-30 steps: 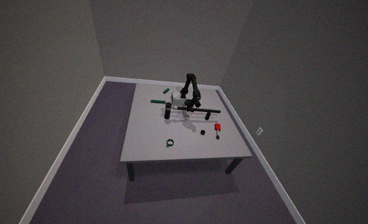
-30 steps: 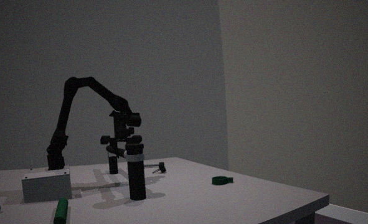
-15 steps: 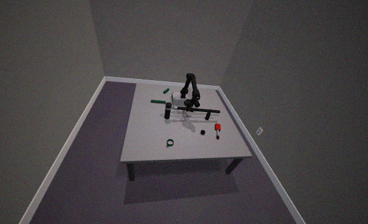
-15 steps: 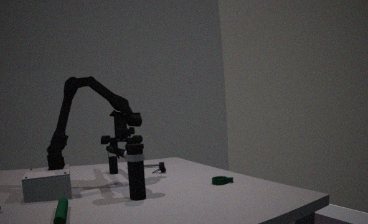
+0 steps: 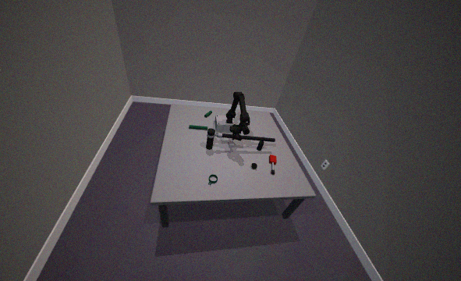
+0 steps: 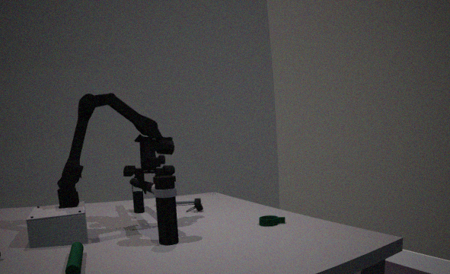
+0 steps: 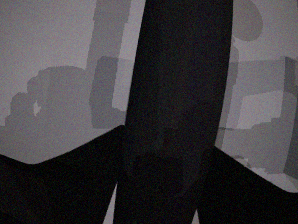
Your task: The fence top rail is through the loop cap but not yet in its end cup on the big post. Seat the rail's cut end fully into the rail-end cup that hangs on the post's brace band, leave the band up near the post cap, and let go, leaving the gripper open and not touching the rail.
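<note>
The dark top rail [image 5: 255, 138] [image 7: 180, 60] runs nearly level from the big post toward the right, across the top of the small post [image 5: 260, 146] [image 6: 138, 202]. The loop cap is too dark to make out. The black big post [image 5: 210, 143] [image 6: 167, 222] stands upright, with the pale brace band [image 6: 165, 192] just under its cap. The pale rail-end cup [image 5: 219, 135] sticks out from the band toward the rail. The rail's cut end meets the cup; how deep it sits cannot be told. My gripper [image 5: 236, 136] [image 7: 160, 139] is shut on the rail between the posts.
A pale box [image 6: 57, 230] is under the arm's base. Green tubes [image 5: 198, 127] [image 6: 75, 258] lie near it. A green ring clamp [image 5: 213, 179] [image 6: 270, 221], a small black piece [image 5: 254, 165] and a red-ended part [image 5: 273, 159] lie on the table [image 5: 183, 187].
</note>
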Controlling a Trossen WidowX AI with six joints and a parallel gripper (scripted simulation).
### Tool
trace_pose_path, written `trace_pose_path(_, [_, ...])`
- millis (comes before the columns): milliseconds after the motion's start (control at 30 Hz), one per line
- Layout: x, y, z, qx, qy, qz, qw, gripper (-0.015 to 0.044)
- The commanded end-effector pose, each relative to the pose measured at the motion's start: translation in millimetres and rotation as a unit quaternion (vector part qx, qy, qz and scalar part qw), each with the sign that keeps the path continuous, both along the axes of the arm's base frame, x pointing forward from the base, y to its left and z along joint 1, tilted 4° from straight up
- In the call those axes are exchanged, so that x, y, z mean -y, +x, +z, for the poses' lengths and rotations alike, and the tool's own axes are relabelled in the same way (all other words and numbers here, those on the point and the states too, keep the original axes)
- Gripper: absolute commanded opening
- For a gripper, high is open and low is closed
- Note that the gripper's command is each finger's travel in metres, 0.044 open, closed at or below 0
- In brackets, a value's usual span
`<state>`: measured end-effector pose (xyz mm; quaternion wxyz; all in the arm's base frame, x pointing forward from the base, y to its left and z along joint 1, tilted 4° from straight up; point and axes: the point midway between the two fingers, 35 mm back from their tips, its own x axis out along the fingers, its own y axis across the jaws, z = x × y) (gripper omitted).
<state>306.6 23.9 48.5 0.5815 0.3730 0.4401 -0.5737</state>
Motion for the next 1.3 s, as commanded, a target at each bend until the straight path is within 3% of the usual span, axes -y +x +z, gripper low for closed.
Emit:
trace_pose_path(0, [5.7, 1.1, 3.4, 0.004, -0.006, 0.0, 1.0, 0.0])
trace_pose_path(1267, [18.2, 1.9, 2.3, -0.001, -0.001, 0.001, 1.0, 0.0])
